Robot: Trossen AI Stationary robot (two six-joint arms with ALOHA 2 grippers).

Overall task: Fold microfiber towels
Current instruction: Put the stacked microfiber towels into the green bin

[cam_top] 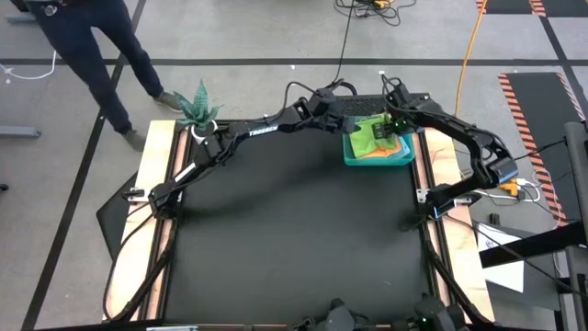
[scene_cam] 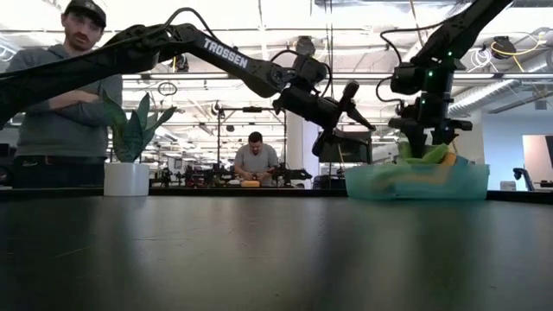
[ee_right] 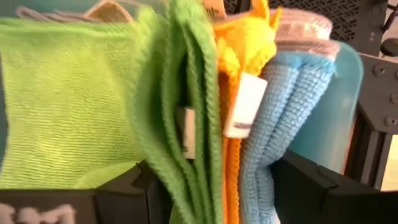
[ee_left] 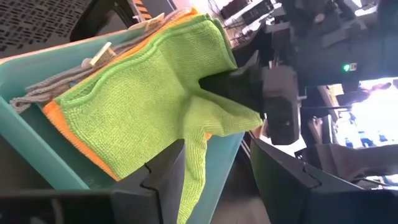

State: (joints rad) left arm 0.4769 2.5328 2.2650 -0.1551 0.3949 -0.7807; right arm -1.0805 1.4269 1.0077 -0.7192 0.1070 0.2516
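Towels, a soft stack of lime-green (ee_left: 137, 106), orange (ee_right: 239, 74) and light-blue (ee_right: 280, 106) microfibre cloths, sit in the teal plastic tray (cam_top: 378, 157) at the bench's far edge, where the right end effector (cam_top: 393, 122), fingers spread astride several layers, risks lifting more than one, while the left end effector (scene_cam: 346, 108) hovers open beside it.

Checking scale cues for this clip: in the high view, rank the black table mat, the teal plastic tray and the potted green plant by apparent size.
1. Black table mat, by far the largest.
2. Teal plastic tray.
3. Potted green plant, close to the tray, so their order is unsure.
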